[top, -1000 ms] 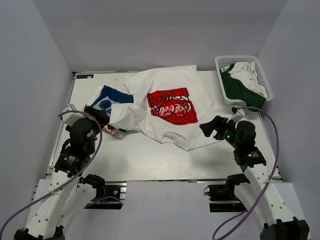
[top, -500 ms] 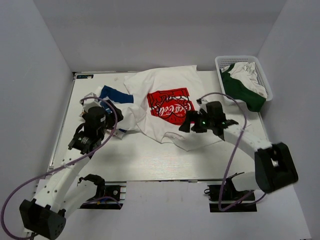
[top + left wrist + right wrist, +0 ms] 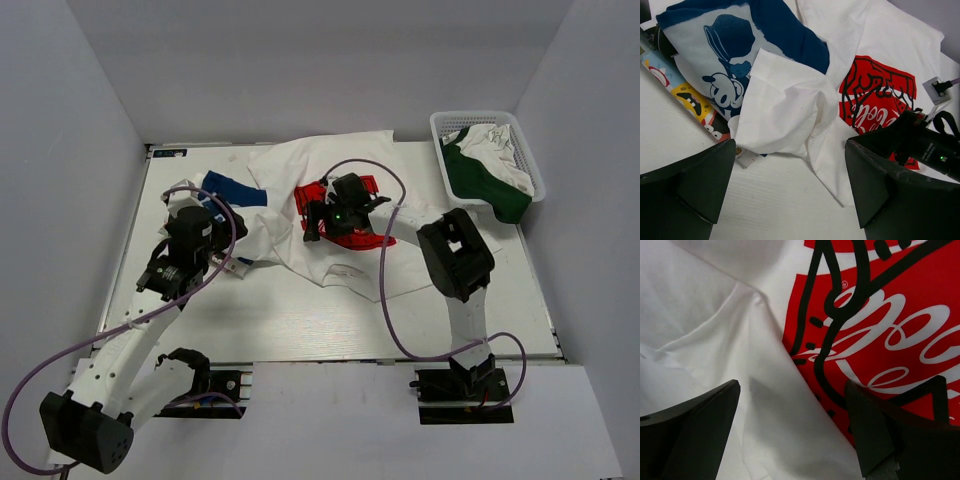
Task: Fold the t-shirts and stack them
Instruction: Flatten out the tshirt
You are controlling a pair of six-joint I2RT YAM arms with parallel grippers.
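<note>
The white t-shirt (image 3: pixel 300 165) is laid crumpled in the middle of the table (image 3: pixel 300 320), and the blue t-shirt (image 3: pixel 228 187) at its left is partly covered by one white sleeve. The right gripper (image 3: pixel 792 385) is held spread wide just above the red logo panel (image 3: pixel 900 315), with nothing pinched. The left gripper (image 3: pixel 790 147) is also seen spread and empty, near the blue t-shirt.

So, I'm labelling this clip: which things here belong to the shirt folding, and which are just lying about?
Job in hand:
white Coca-Cola t-shirt
blue cartoon-print t-shirt

Lying about:
basket holding green and white cloth
colourful printed strip at the blue shirt's edge
</note>
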